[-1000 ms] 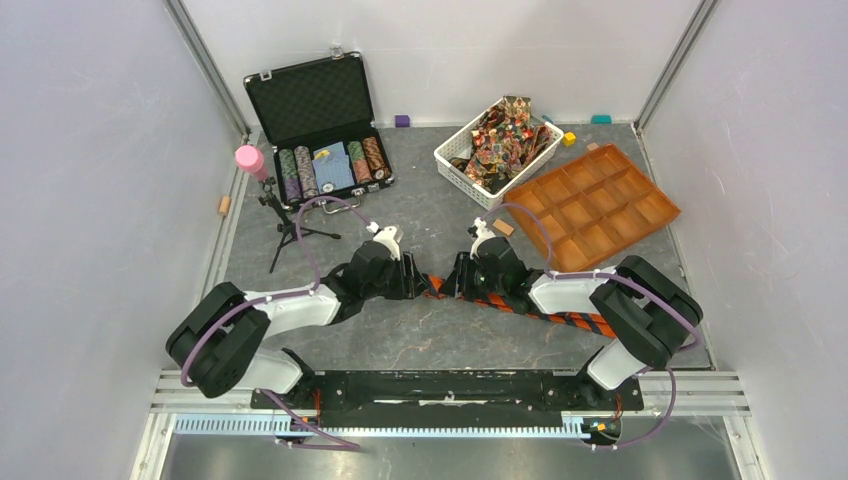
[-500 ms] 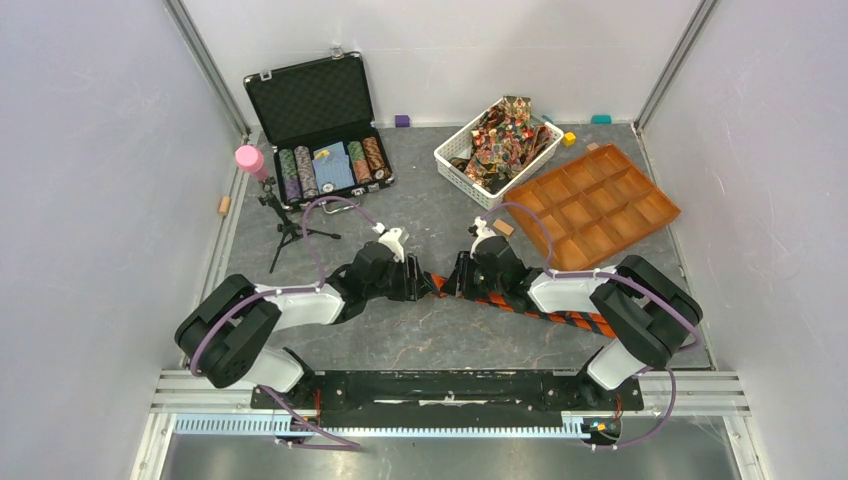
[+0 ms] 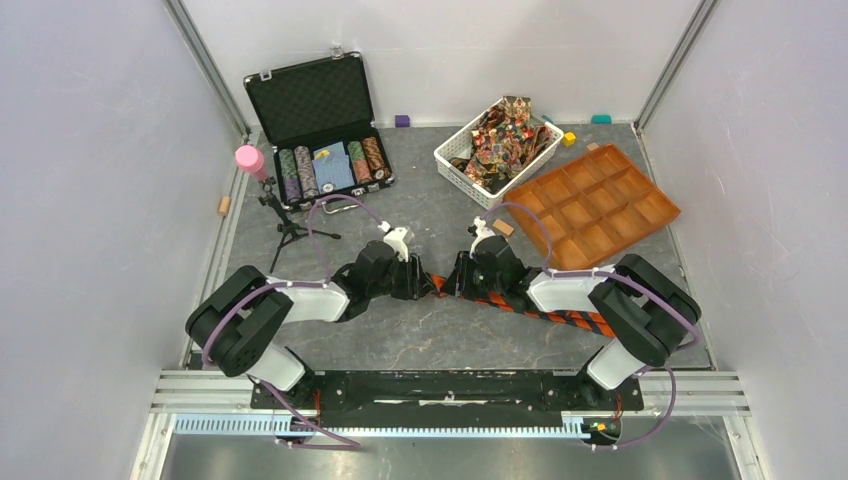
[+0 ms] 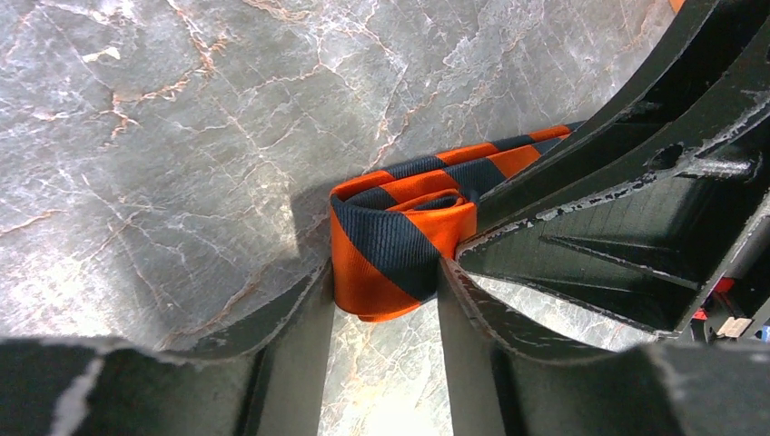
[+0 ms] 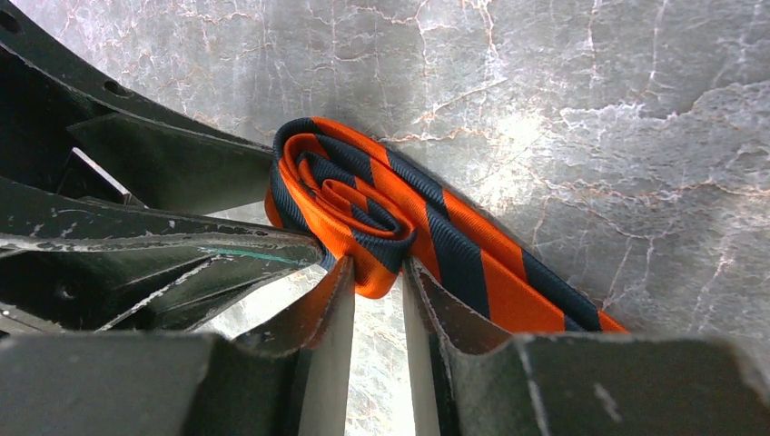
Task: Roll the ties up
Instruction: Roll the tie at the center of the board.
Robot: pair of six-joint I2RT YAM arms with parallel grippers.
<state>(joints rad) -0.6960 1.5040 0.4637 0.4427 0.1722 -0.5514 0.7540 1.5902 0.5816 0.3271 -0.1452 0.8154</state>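
No legible text, label, brand or number; markings on poker chips (image 3: 300, 172) in case (image 3: 305, 100) too small to read.

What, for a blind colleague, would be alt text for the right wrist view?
An orange-and-dark striped tie, its end rolled into a coil, lies on a marbled table, pinched at the coil's edge by the right gripper. The left gripper holds the coil from the left; the unrolled tail runs lower right.
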